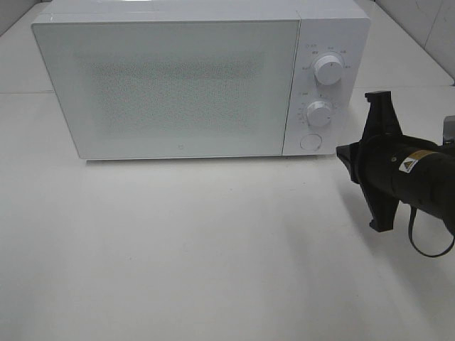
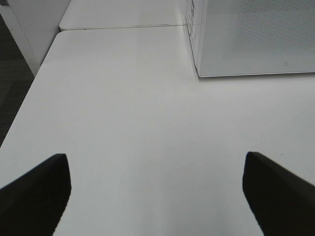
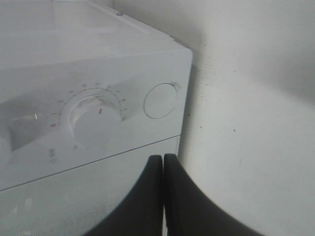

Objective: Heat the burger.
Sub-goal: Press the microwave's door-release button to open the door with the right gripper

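The burger is out of view. The white microwave (image 1: pixel 178 85) stands at the back of the table with its door shut. My right gripper (image 1: pixel 343 153) is shut and empty, turned on its side, just right of the microwave's front lower corner. In the right wrist view its closed fingertips (image 3: pixel 162 158) sit a short way from the round button (image 3: pixel 160 101), with a dial (image 3: pixel 96 120) beside it. My left gripper (image 2: pixel 155 156) is open and empty over bare table, away from the microwave's left side (image 2: pixel 256 39). It is outside the exterior high view.
The microwave panel has an upper dial (image 1: pixel 328 69), a lower dial (image 1: pixel 320 114) and a round button (image 1: pixel 310 142). The white table (image 1: pixel 213 249) spreads in front of it. Its left edge (image 2: pixel 29 93) drops to dark floor.
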{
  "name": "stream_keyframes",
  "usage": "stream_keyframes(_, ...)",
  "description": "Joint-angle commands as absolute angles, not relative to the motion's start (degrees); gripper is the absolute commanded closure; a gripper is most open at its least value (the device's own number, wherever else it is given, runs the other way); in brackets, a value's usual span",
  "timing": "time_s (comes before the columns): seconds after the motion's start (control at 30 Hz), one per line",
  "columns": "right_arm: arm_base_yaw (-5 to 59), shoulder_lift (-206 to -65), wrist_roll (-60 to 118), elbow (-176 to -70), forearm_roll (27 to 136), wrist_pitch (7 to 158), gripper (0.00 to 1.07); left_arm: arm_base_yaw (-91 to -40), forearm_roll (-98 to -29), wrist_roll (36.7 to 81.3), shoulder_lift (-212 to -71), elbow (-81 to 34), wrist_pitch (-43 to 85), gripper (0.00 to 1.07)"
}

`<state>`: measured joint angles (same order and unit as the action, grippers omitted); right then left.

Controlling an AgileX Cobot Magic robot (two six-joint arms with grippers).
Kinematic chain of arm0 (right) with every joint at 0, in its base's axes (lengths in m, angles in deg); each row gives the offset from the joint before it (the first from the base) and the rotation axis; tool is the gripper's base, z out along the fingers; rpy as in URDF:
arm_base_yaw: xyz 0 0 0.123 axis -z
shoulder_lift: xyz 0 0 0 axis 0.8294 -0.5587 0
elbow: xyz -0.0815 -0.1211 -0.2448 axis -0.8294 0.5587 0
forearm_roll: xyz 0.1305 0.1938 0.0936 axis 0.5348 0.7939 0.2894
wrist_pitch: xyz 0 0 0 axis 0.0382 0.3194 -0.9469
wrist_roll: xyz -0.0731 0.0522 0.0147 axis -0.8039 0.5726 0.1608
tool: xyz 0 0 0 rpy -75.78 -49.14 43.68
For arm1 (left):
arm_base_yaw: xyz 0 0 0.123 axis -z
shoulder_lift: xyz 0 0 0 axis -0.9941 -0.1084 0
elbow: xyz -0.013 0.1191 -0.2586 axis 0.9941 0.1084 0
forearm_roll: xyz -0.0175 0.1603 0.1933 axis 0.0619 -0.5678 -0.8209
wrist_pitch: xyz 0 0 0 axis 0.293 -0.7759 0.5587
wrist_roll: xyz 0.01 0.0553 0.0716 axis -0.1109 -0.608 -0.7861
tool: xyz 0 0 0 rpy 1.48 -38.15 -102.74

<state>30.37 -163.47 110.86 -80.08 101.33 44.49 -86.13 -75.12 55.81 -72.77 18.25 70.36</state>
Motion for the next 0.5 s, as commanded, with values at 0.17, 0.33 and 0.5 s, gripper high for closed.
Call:
stream_keyframes(0.17, 28.0, -167.1, 111.4, -82.6, 107.9, 42.5, 1.07, -86.3, -75.1, 55.8, -71.6, 18.4, 69.8, 0.17)
stream_keyframes(0.33, 28.0, -169.8, 111.4, -85.9, 108.0, 42.5, 1.07, -86.3, -75.1, 55.8, -71.6, 18.4, 69.8, 0.17)
stream_keyframes(0.5, 28.0, -171.8, 111.4, -88.3, 108.3, 42.5, 1.07, -86.3, -75.1, 55.8, -71.6, 18.4, 69.8, 0.17)
